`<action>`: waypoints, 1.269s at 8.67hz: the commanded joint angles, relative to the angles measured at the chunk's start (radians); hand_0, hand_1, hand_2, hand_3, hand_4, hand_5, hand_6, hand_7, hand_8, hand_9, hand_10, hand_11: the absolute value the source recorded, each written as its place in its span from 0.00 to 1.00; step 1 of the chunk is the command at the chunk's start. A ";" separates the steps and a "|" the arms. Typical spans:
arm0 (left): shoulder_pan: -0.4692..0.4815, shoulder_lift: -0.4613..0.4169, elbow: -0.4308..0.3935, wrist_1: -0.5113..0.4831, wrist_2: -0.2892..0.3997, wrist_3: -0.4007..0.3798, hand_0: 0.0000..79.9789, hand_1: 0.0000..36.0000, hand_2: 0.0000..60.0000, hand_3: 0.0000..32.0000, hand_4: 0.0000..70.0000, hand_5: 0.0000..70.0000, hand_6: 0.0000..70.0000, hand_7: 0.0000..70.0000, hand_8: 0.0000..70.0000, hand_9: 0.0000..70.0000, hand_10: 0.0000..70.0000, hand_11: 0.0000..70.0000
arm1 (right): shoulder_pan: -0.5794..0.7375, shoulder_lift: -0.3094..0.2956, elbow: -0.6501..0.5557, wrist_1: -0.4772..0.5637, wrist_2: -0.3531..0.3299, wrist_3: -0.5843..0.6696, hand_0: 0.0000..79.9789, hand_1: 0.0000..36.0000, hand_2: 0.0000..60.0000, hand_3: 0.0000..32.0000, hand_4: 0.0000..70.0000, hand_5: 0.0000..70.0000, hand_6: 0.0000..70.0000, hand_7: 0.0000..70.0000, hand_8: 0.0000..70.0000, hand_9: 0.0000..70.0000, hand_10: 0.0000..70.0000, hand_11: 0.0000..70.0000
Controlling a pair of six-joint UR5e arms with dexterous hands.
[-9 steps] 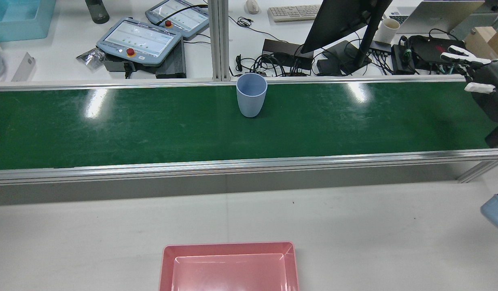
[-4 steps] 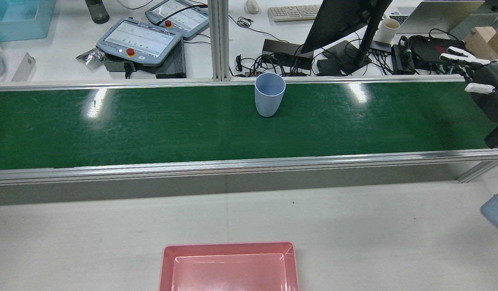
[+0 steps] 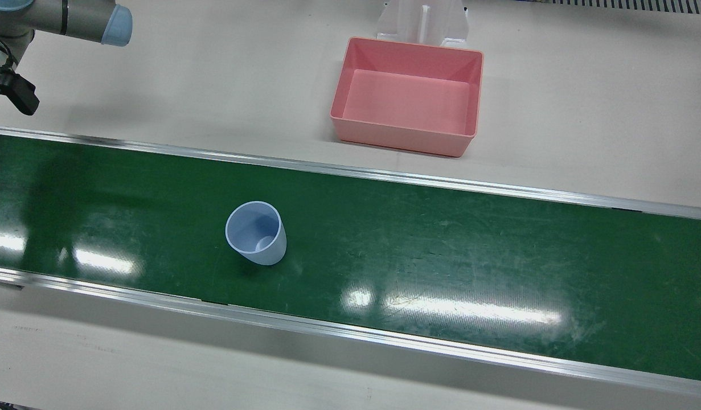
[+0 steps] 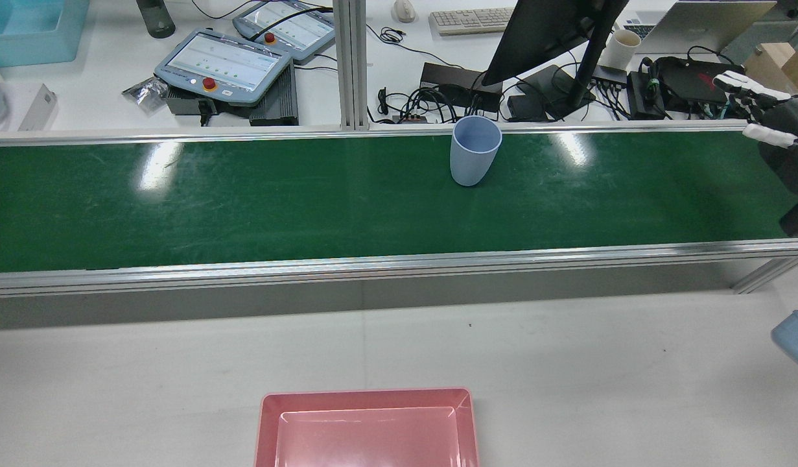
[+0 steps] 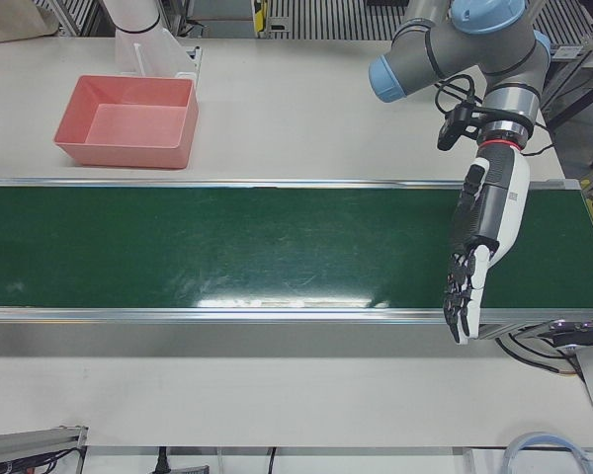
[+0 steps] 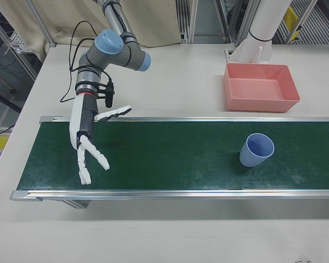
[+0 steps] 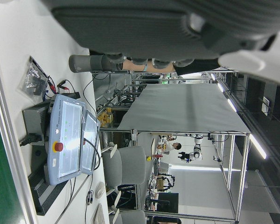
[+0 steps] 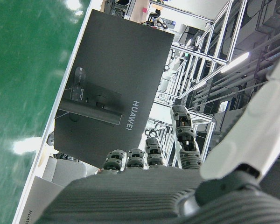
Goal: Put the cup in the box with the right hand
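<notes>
We read one word only: "HUAWEI", in pale capitals on the dark back panel of the monitor, seen sideways in the right hand view. The teach pendants' screens are too small to read.

Grey arm, blue joint caps; white-black robot hand.

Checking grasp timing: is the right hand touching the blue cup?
Apart. The right-front view shows bare green belt between right hand and cup.
</notes>
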 commanded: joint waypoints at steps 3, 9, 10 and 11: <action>0.000 0.000 0.000 -0.001 0.000 -0.001 0.00 0.00 0.00 0.00 0.00 0.00 0.00 0.00 0.00 0.00 0.00 0.00 | -0.014 0.002 0.000 -0.005 -0.001 -0.005 0.53 0.03 0.04 0.00 0.32 0.03 0.06 0.24 0.07 0.16 0.06 0.09; 0.000 0.000 0.000 0.000 0.000 0.001 0.00 0.00 0.00 0.00 0.00 0.00 0.00 0.00 0.00 0.00 0.00 0.00 | -0.027 0.016 0.000 -0.005 -0.004 -0.062 0.43 0.17 0.26 0.00 0.22 0.03 0.06 0.24 0.07 0.17 0.03 0.06; 0.000 0.000 0.000 0.000 0.000 -0.001 0.00 0.00 0.00 0.00 0.00 0.00 0.00 0.00 0.00 0.00 0.00 0.00 | -0.030 0.025 0.000 -0.012 -0.004 -0.070 0.46 0.16 0.23 0.00 0.25 0.03 0.06 0.26 0.07 0.17 0.03 0.05; 0.000 0.000 0.000 0.000 0.000 0.001 0.00 0.00 0.00 0.00 0.00 0.00 0.00 0.00 0.00 0.00 0.00 0.00 | -0.032 0.039 0.002 -0.031 -0.004 -0.081 0.48 0.15 0.18 0.00 0.26 0.03 0.06 0.27 0.07 0.17 0.03 0.05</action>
